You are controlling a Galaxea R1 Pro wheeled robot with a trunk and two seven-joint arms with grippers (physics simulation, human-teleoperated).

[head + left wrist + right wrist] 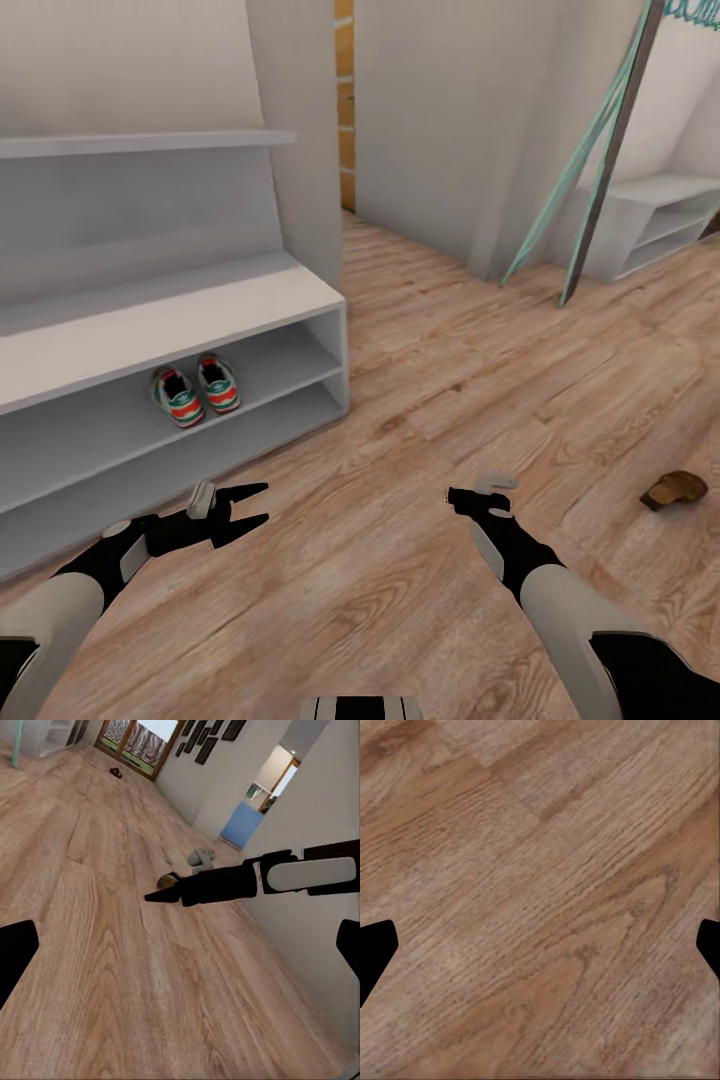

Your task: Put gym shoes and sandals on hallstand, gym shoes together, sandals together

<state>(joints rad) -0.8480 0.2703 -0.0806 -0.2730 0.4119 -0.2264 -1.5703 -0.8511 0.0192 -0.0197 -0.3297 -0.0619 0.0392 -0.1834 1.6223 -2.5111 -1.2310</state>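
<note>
At four o'clock on the corridor floor [450, 400] lies a brown sandal [673, 489], probably light and bendable; grasp its strap. Both the left gripper [255, 504] and the right gripper [478, 492] have their fingers apart, holding nothing.

pale grey forearm shells, glossy black wrists; left hand [248, 505] with tapering black fingers and a small grey block; right hand [470, 497] black with a grey hooked piece.

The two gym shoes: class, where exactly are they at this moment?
In the head view, the two gym shoes stand side by side in the upper compartment of the hallstand, near its right end, at the picture's left.
</note>
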